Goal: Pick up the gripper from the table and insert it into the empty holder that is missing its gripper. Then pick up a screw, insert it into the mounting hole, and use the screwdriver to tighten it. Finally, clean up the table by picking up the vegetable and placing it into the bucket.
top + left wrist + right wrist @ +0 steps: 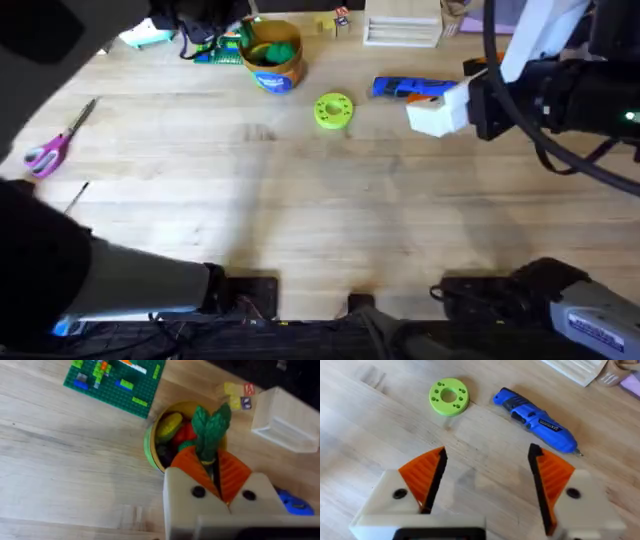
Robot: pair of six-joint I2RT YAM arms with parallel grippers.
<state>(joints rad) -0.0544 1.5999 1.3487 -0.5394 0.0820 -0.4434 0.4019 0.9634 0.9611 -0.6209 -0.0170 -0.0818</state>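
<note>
Vegetable (pixel 210 430) clamped upright between left gripper (pixel 215 477) pads, not yet above bucket (pixel 155 452) mouth | right gripper (pixel 487 485) jaws apart, well aside near screwdriver (pixel 535 420) | release pending

Vegetable (pixel 209 430): green leafy top, yellowish stem, pinched upright between left tool (pixel 216 476) pads, not yet above bucket (pixel 152 452).
Bucket: yellow-orange tub, blue label, upright at far table (pixel 300 200) edge.
Screwdriver (pixel 535 420): blue, lying flat beside lime disc (pixel 449 396).
</note>
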